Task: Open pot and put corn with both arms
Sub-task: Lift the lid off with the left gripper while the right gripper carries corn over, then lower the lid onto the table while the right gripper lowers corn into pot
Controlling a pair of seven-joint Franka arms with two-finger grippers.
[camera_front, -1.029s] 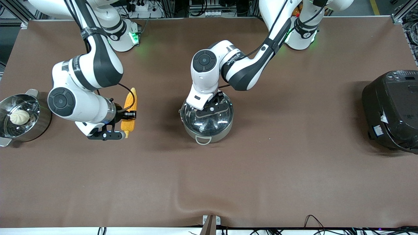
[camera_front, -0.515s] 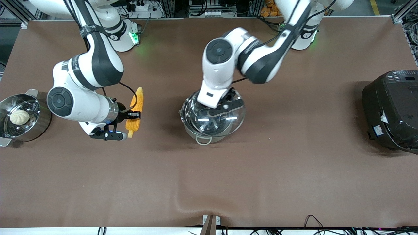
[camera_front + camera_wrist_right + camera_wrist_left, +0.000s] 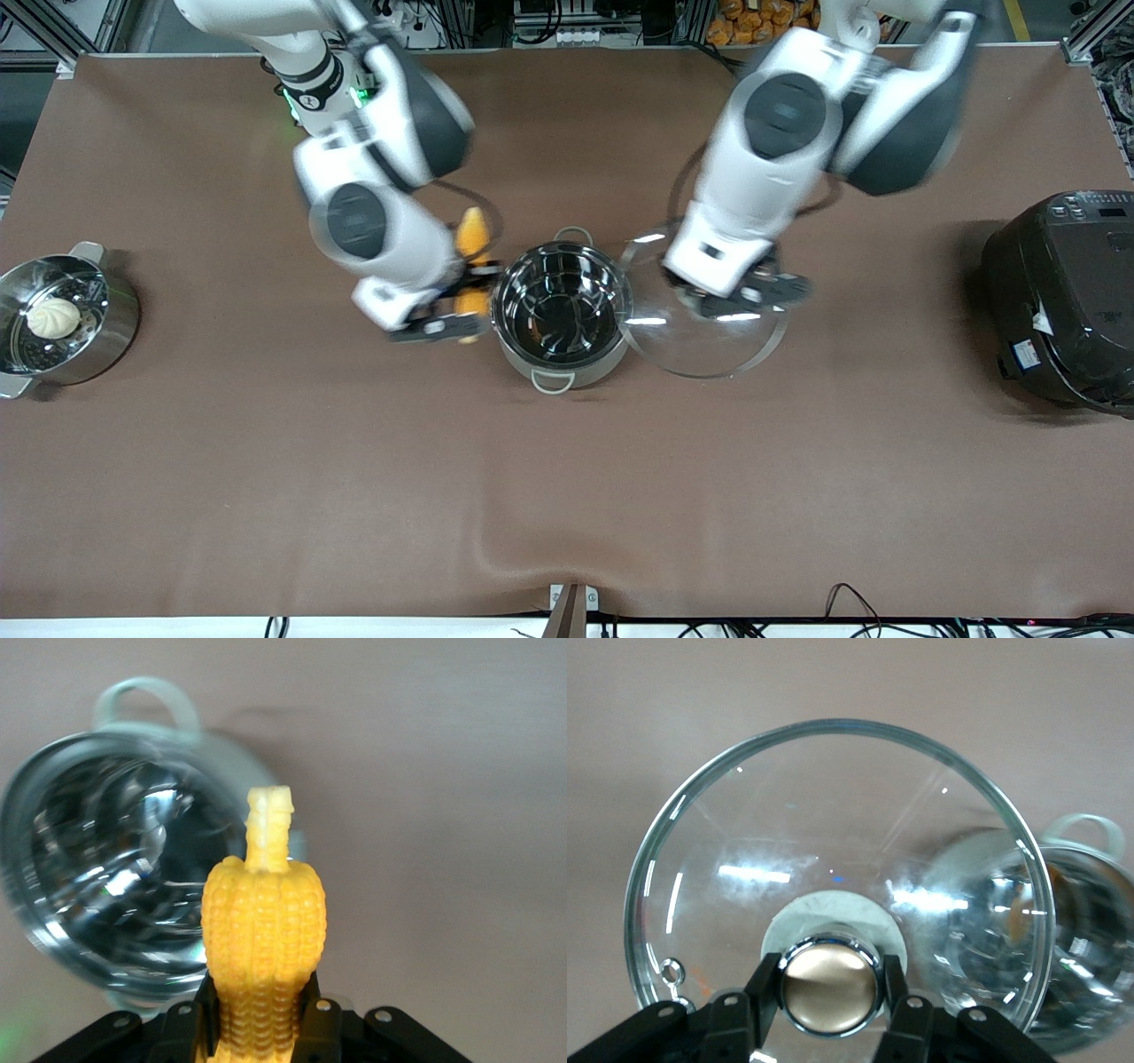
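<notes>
Front view: the open pot stands mid-tabletop. The right gripper hangs just beside its rim, jaws clamped on the corn. The left gripper holds the glass lid over bare tabletop beside the pot.

Left wrist view: jaws grip the copper knob.

Right wrist view: the corn's stalk points straight up in the picture.

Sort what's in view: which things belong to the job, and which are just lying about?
Job:
- pot, open
- lid, held by left pincer
- corn, held by right pincer beside the pot

Lying about:
- steamer pot with bun
- black cooker
</notes>
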